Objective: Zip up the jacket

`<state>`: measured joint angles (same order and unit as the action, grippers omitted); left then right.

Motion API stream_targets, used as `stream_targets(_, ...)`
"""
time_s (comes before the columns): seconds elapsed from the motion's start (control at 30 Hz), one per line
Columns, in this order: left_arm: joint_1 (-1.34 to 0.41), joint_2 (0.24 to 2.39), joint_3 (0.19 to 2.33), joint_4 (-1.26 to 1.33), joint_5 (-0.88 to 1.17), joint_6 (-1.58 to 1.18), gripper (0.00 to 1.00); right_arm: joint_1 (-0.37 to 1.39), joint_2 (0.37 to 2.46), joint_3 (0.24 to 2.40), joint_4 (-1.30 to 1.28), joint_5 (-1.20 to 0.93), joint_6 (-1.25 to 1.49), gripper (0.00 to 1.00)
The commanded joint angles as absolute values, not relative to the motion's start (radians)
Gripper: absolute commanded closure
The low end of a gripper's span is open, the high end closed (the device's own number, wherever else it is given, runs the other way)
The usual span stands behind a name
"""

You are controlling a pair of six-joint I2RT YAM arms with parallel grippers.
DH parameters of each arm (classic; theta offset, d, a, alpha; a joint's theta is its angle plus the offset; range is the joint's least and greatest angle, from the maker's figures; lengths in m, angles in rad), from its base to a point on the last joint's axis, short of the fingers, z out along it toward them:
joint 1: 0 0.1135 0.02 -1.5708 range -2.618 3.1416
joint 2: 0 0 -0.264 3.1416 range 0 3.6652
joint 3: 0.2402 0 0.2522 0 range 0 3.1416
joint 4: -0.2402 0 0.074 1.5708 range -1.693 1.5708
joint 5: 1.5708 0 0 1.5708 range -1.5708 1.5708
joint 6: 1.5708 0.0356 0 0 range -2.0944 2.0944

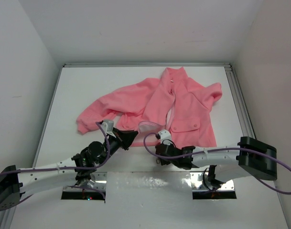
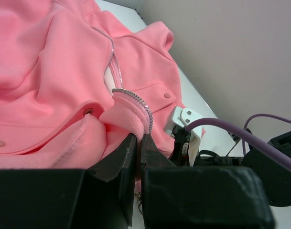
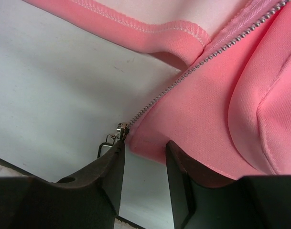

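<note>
Salmon-pink fleece jacket (image 1: 183, 102), unzipped, on white table (image 1: 88, 81). Left hand (image 2: 138, 143) clamped on zipper edge (image 2: 135, 101). Right hand (image 3: 144, 152) apart, at slider (image 3: 122, 128).

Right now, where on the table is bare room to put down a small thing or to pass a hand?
Bare table lies far left, between the left wall and the sleeve of the jacket, and in a narrow strip between jacket and right rail. Crowded: the near middle, where the left hand and right hand meet the hem.
</note>
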<state>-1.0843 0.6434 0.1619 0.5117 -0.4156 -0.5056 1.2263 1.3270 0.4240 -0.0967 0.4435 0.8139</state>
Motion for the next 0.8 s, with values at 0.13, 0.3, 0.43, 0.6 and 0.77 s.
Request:
stream_targets(0.13,-1.066,0.634,0.155,0.564,-0.39,-0.514,1.0,1.221,1.284,0.359,-0.106,0.46,0.865,0.66)
stream_targets(0.3,-1.063,0.657,0.161,0.572,-0.387,-0.514,1.0,1.221,1.253,0.354,-0.11,0.459,0.858,0.74)
stream_targets(0.43,-1.062,0.672,0.16,0.588,-0.382,-0.515,1.0,1.22,1.23,0.359,-0.12,0.457,0.848,0.82)
stream_targets(0.6,-1.06,0.673,0.158,0.589,-0.37,-0.514,1.0,1.221,1.227,0.354,-0.097,0.449,0.845,0.84)
stream_targets(0.77,-1.057,0.689,0.161,0.603,-0.344,-0.511,1.0,1.221,1.232,0.327,-0.034,0.436,0.85,1.0)
